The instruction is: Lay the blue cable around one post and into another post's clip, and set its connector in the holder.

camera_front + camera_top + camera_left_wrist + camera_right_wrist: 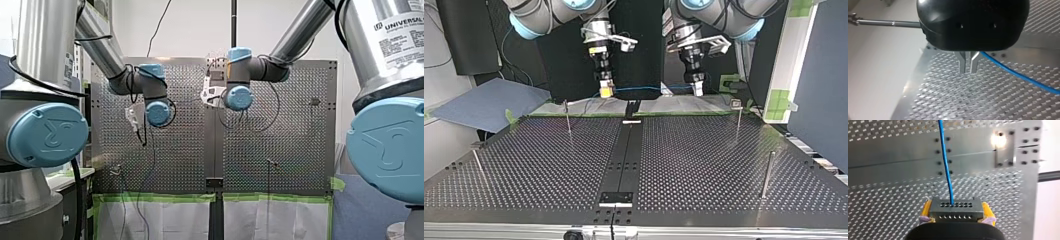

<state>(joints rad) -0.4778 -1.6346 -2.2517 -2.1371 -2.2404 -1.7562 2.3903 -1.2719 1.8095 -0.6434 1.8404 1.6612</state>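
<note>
The blue cable (649, 89) hangs taut between my two grippers, above the perforated table's far edge in the top view. My right gripper (956, 216) has its yellow pads (987, 210) shut on the grey connector (955, 208), and the cable (946, 162) leads straight ahead from it. In the top view this gripper (606, 91) is left of centre. My left gripper (968, 70) has its metal fingers pressed almost together. The cable (1020, 76) comes out from between them near their base. It hangs at the top view's right (697, 90).
Thin posts stand on the table (704, 165): one at the back left (568, 117), one with a clip at the back right (738, 117), one near right (768, 172), one near left (479, 167). A black plate (616, 198) sits on the centre strip near the front edge.
</note>
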